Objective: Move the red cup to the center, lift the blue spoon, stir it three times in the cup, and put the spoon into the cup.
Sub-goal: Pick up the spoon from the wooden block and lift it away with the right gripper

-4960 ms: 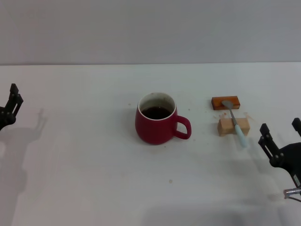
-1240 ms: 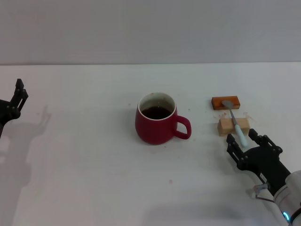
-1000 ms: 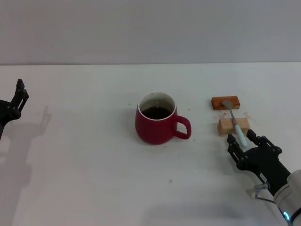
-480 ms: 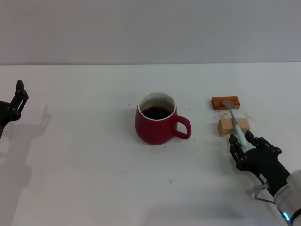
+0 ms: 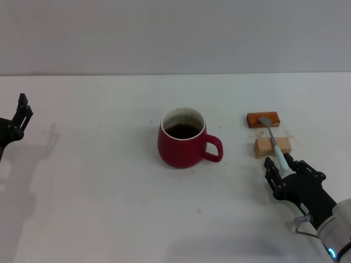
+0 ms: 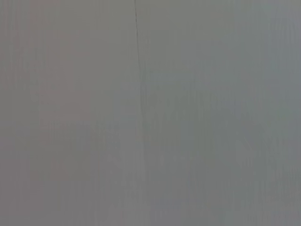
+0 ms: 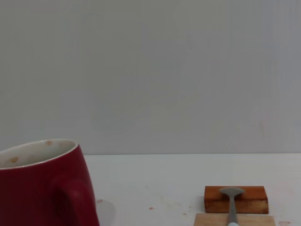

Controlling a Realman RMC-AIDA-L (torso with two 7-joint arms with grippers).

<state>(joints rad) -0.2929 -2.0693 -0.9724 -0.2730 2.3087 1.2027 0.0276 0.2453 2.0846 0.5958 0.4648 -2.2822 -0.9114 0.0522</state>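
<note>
The red cup (image 5: 183,139) stands upright near the middle of the white table (image 5: 98,208), its white interior holding dark liquid and its loop handle turned toward the table's right edge. In the right wrist view the cup (image 7: 44,186) shows its rim and handle, with faint brown spots on the inner wall.

The blue spoon (image 5: 275,143) lies toward the right edge, well apart from the cup. Its grey metal bowl rests on the orange-brown block (image 5: 264,119), its neck and pale blue handle cross the pale wooden block (image 5: 272,147), and the handle's end points toward the near edge. The two blocks sit just beside each other, the orange-brown one farther back. The right wrist view looks along the spoon (image 7: 231,200) from the handle side, with the bowl on the orange-brown block (image 7: 236,199) and the pale wooden block (image 7: 235,220) in front of it.

The right gripper (image 5: 285,172) is low over the table near the near right corner, its fingers (image 5: 270,167) spread on either side of the handle's end without pinching it.

The left gripper (image 5: 16,120) hangs at the left edge, far from the cup; its fingers stand open. The left wrist view shows only a plain grey surface.
</note>
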